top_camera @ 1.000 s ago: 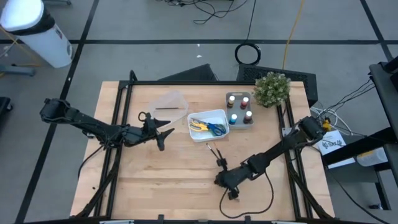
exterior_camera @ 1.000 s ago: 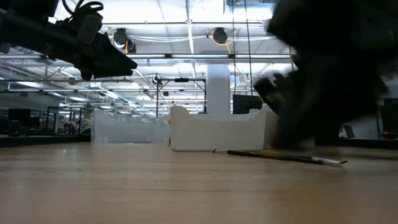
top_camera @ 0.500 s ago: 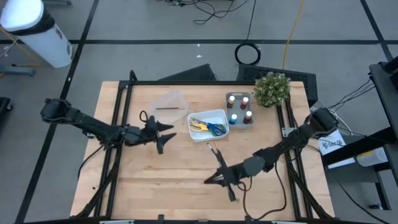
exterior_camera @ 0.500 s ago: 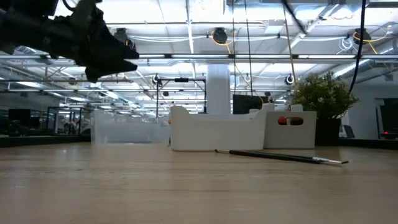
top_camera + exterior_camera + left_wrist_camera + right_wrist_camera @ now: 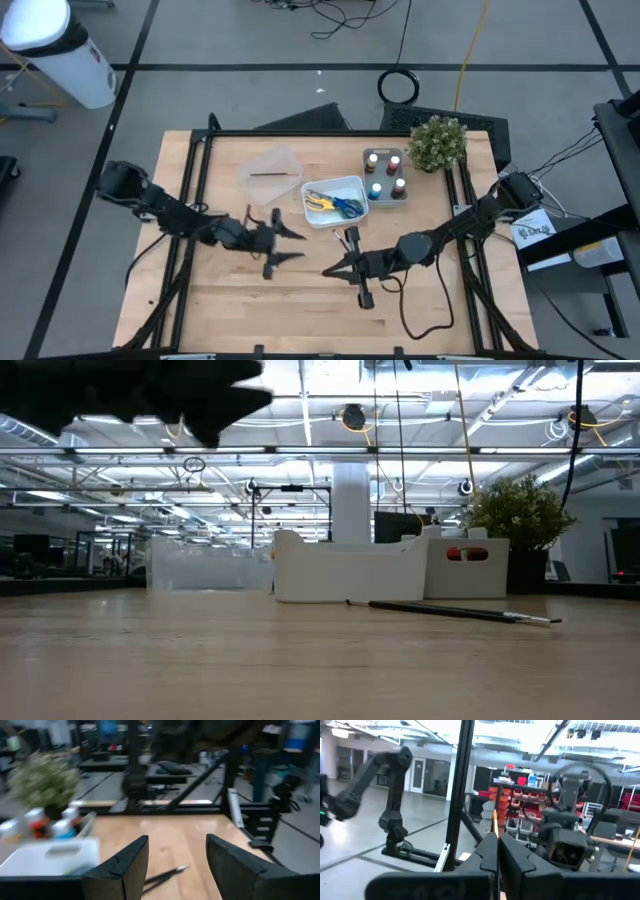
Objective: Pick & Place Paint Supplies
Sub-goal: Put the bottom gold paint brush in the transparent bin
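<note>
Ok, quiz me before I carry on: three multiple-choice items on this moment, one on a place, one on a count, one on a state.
1. Where is the thin dark brush with the pale tip?
A. In the clear plastic tray
B. On the bare wooden table in front of the white rectangular tray
C. Beside the potted plant

2. How many small round paint pots stand in the holder beside the white rectangular tray?
A. Two
B. Nine
C. Four

3. How are the left gripper fingers?
A. Spread apart, holding nothing
B. Clamped on scissors
C. Clamped on a pot

Answers:
1 B: the high view shows it flat on the wood, touching no tray.
2 C: two rows of two.
3 A: the left wrist view shows table between the two fingers.
</note>
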